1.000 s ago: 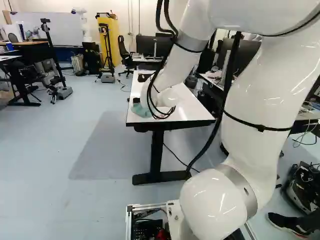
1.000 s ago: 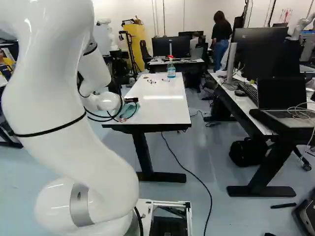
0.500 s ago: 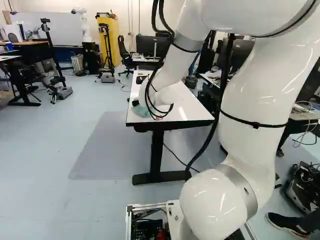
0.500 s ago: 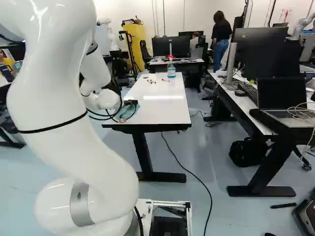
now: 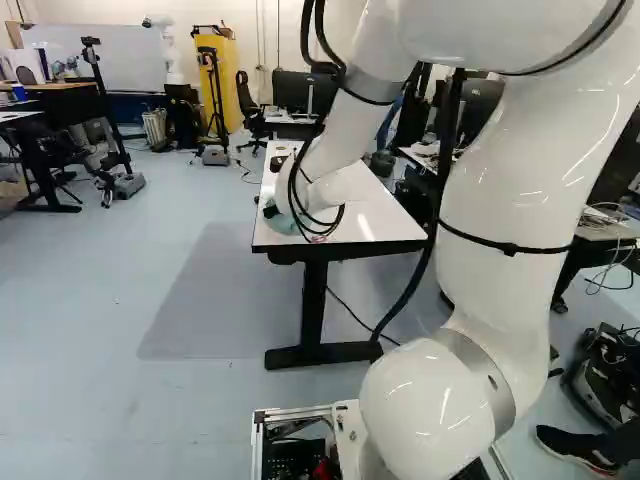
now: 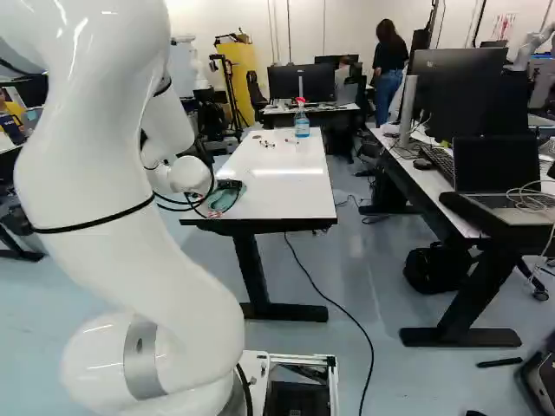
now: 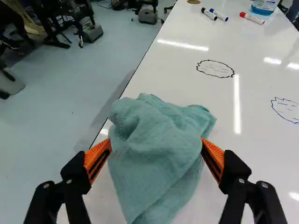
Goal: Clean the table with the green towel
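At the near end of the white table [image 7: 163, 70], the green towel [image 7: 159, 156] lies bunched between the gripper's [image 7: 156, 140] spread fingers.
Along the table's edge, the towel's longer run points roughly along the gripper's reach, across the line from one orange pad [image 7: 96, 159] to the other, so closing inward should gather it at the sides; too light a pinch could slip off the loose folds. The fingers stand wide apart, not clamped. Farther on are a black-outlined scribble [image 7: 215, 69], a blue-outlined scribble [image 7: 286, 111] and a spray bottle [image 6: 302, 124] holding blue liquid.
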`<state>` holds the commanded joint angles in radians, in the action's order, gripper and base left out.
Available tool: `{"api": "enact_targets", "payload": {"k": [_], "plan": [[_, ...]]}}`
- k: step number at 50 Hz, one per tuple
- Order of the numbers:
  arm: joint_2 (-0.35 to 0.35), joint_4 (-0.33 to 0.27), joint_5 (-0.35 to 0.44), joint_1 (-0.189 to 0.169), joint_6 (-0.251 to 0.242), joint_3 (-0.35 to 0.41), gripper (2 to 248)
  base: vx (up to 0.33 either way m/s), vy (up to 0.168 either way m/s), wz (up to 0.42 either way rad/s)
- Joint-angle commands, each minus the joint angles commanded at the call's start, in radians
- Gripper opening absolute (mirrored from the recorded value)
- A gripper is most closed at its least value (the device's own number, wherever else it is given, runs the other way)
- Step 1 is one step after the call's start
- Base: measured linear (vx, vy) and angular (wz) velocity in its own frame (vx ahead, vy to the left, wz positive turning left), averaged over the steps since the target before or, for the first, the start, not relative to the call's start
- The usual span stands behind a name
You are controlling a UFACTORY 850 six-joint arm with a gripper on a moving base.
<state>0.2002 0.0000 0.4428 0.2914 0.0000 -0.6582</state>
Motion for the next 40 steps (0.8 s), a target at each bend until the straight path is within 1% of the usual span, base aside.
{"api": "enact_targets", "payload": {"k": [22,23,28,29,33,34,38,39,40], "plan": [[0.001,0.0,-0.008,0.003,0.0,-0.001,247,0.0,0.0,0.0],[0.001,0.0,-0.008,0.003,0.0,-0.001,231,0.0,0.0,0.0],[0.001,0.0,-0.008,0.003,0.0,-0.001,231,0.0,0.0,0.0],[0.001,0.0,-0.008,0.003,0.0,-0.001,192,0.0,0.0,0.0],[0.001,0.0,-0.008,0.003,0.0,-0.001,192,0.0,0.0,0.0],[0.001,0.0,-0.008,0.003,0.0,-0.001,153,0.0,0.0,0.0],[0.001,0.0,-0.008,0.003,0.0,-0.001,153,0.0,0.0,0.0],[0.001,0.0,-0.008,0.003,0.0,-0.001,115,0.0,0.0,0.0],[0.001,0.0,-0.008,0.003,0.0,-0.001,115,0.0,0.0,0.0]]}}
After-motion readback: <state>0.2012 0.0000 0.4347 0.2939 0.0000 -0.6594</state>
